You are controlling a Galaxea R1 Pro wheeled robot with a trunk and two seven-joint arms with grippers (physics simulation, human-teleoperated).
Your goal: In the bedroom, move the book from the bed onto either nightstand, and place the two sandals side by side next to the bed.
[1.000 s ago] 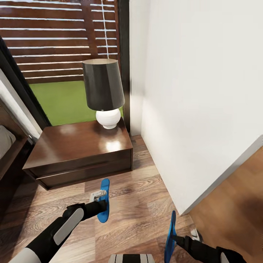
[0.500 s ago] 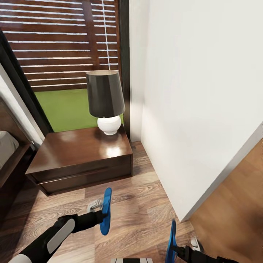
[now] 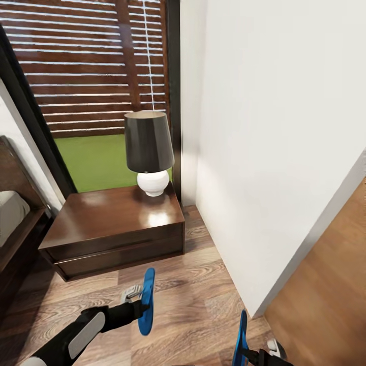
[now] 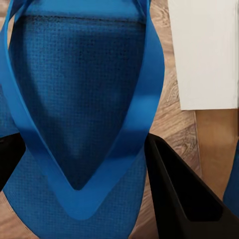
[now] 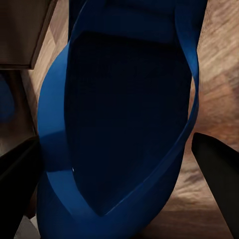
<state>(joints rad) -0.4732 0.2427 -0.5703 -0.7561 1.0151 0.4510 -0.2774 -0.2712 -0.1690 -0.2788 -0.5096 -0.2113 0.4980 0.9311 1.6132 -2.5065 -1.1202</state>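
Two sandals are in hand, one per arm, and neither is on the floor yet. At the far left of the head view a sliver of the bed (image 3: 9,216) shows, pale mattress over dark frame, with the nightstand (image 3: 114,226) just beside it; its glossy top carries a lamp (image 3: 149,152) and no book that I can see. Next comes the left gripper (image 3: 136,301), whose fingers are closed on the left sandal (image 3: 147,301), held on edge above the wood floor (image 3: 193,300) in front of the nightstand; the left wrist view shows that sandal's strap and sole (image 4: 79,99) close up with a dark finger (image 4: 174,189) against its side. Further right, near the white wall (image 3: 274,152), the right sandal (image 3: 240,339) also stands on edge, gripped at the frame's bottom by the right gripper (image 3: 254,353), fingers shut on it. By my reading the sandals are picked up but not yet set side by side by the bed, and the book step remains, its whereabouts unknown.
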